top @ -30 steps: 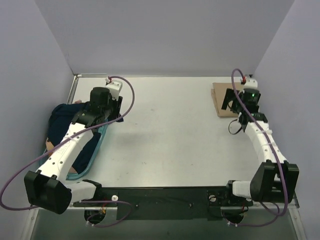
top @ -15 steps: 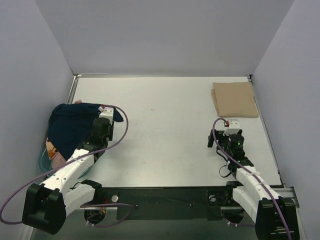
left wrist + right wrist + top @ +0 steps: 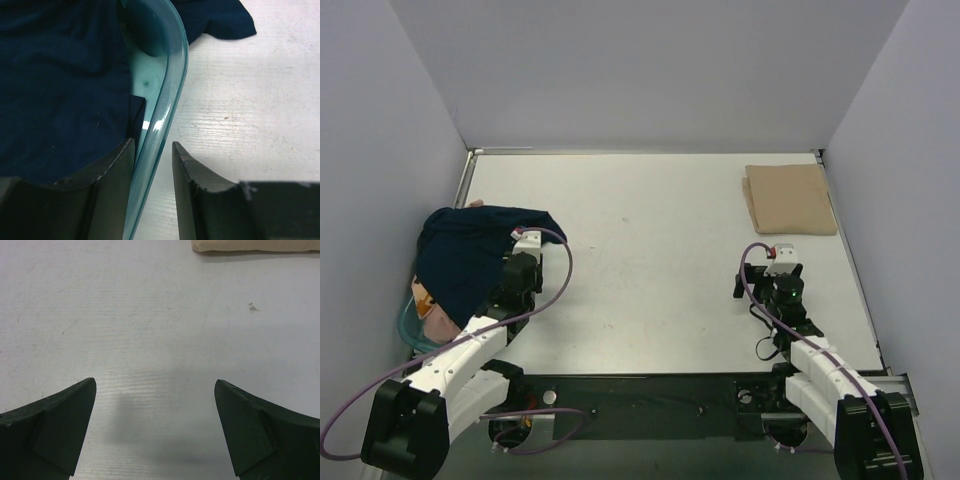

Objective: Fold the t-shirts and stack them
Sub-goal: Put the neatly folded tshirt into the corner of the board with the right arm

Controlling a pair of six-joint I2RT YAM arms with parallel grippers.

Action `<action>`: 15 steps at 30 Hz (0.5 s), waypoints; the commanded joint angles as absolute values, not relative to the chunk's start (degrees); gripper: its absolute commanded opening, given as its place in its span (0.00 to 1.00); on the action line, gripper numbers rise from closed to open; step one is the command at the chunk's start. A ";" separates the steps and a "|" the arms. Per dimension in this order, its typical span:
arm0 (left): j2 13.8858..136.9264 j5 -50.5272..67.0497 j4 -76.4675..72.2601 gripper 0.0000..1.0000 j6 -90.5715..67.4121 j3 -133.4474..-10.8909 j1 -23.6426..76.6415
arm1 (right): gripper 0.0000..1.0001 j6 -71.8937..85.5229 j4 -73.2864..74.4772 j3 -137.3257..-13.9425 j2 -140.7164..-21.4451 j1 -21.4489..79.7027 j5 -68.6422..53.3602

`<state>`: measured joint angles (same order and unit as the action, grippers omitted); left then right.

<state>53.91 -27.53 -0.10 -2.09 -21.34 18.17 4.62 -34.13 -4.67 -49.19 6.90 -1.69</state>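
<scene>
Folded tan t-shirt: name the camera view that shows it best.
Top external: the whole folded tan t-shirt lies in sight, flat at the far right. The right wrist view catches only its near edge; the left wrist view shows none of it.

Top camera: fixed high behind my bases, tilted down and forward. It takes in the whole table [image 3: 650, 230] out to the far wall. Widest, farthest view.

Left wrist camera: sits over my left gripper [image 3: 153, 145] and looks along the fingers, very close. Basket [image 3: 172, 85] rim and navy shirt [image 3: 60, 75] fill most of it.

Right wrist camera: over my right gripper [image 3: 155, 385], low, near the table, facing the tan shirt [image 3: 250, 245] at its top edge.

Overlap: top and left wrist share rim and navy shirt. Top and right wrist share the tan shirt's near edge and the table before it.
</scene>
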 commanded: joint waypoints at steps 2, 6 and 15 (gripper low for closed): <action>52.91 -28.21 -3.96 0.46 -3.52 -21.45 17.67 | 1.00 4.57 -37.27 -6.77 -50.18 7.91 -0.62; 52.91 -28.12 -4.04 0.46 -3.60 -21.45 17.49 | 1.00 4.57 -37.09 -7.03 -50.45 8.00 -0.44; 52.82 -26.63 -4.30 0.46 -3.78 -21.18 17.40 | 1.00 4.66 -36.74 -7.74 -51.59 8.09 -0.18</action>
